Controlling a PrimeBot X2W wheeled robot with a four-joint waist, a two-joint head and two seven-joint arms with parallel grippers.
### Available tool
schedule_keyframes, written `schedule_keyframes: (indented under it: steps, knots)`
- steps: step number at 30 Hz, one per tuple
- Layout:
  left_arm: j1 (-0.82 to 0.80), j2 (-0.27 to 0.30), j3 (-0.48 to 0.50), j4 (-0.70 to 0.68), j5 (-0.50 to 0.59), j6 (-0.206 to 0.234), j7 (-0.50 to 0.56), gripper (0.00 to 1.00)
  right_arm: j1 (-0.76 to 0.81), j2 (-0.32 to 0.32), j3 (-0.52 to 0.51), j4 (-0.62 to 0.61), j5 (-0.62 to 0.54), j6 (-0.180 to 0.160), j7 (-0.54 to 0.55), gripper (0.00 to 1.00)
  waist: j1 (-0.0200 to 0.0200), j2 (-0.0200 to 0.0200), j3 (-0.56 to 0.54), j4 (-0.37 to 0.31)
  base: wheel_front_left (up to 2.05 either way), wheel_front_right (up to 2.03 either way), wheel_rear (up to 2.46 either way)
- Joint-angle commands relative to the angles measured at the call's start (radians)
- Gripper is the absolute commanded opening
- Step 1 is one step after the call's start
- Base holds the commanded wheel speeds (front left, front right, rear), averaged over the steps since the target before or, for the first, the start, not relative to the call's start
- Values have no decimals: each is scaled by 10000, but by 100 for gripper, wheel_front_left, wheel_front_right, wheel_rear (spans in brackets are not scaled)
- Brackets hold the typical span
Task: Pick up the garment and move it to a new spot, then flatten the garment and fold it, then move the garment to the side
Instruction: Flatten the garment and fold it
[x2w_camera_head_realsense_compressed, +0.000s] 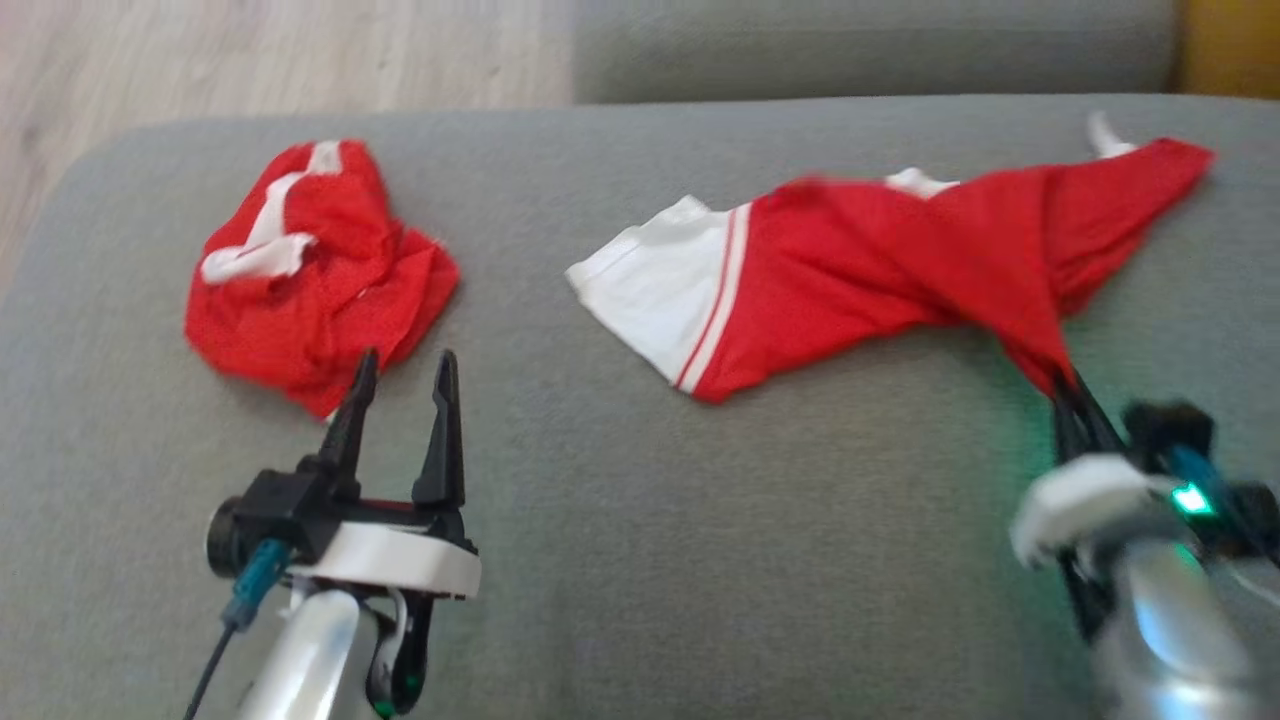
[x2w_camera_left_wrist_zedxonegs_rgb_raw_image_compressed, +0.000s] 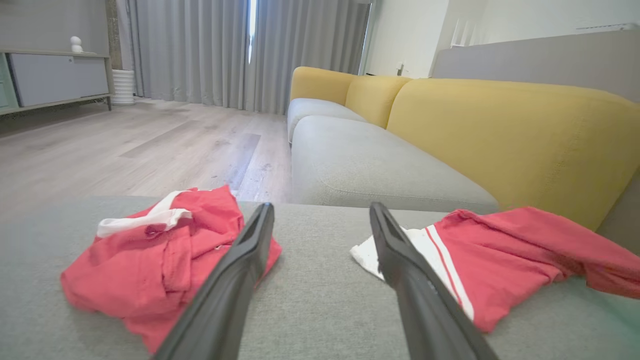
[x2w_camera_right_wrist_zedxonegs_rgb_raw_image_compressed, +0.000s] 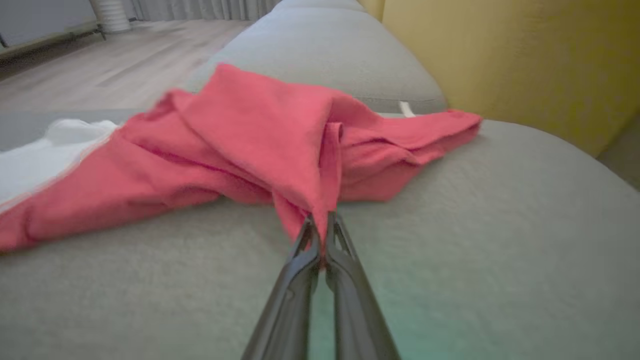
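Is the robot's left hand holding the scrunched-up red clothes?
No, the left gripper stands open with nothing between its fingers, close to the scrunched-up red garment but not gripping it.

the right fingers (x2w_camera_head_realsense_compressed: 1080, 415) and garment (x2w_camera_head_realsense_compressed: 900, 260) are smeared by blur.

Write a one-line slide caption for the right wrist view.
Right tool shut on a pinched fold of the red garment, which lies on the grey sofa cushion.
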Motion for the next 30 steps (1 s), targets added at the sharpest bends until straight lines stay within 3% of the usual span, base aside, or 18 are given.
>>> schedule_keyframes:
  steps: [1, 10, 11, 12, 16, 20, 23, 24, 30]
  knots:
    - [-47, -17, 486, -274, 97, -57, -95, 100, 456, -367, -80, -597, -264, -7, 165, 0, 0, 0, -491, -515, 0, 0, 0]
    - [270, -323, 821, -271, 272, -157, -95, 100, 2293, -1279, -1575, -2842, -784, -7, 2253, 0, 0, 0, -1024, -1056, 0, 0, 0]
    - [267, -351, 837, -259, 297, -179, -95, 100, 2401, -1243, -1720, -3029, -816, -7, 2476, 59, 0, 0, -1039, -1060, 0, 0, 0]
    - [262, -378, 849, -242, 321, -203, -95, 100, 2491, -1167, -1841, -3201, -825, -7, 2682, 100, 0, 0, -1052, -1053, 0, 0, 0]
    - [238, -445, 889, -210, 383, -269, -95, 100, 2669, -947, -1981, -3804, -984, -7, 2950, 100, 0, 0, -1041, -1008, 0, 0, 0]
    - [230, -504, 937, -181, 481, -364, -95, 100, 2696, -496, -1710, -4648, -936, -7, 2518, 100, 0, 0, -987, -881, 0, 0, 0]
    - [233, -532, 979, -146, 552, -411, -95, 100, 2690, -226, -982, -5151, -411, -7, 1853, 100, 0, 0, -967, -745, 0, 0, 0]
    - [229, -544, 1003, -122, 596, -443, -95, 100, 2742, -127, -166, -5381, 89, -7, 1402, 100, 0, 0, -954, -632, 0, 0, 0]
    - [221, -582, 997, -33, 698, -535, -95, 100, 2999, -29, 2030, -5959, 1326, -7, 470, 100, 0, 0, -896, -137, 0, 0, 0]
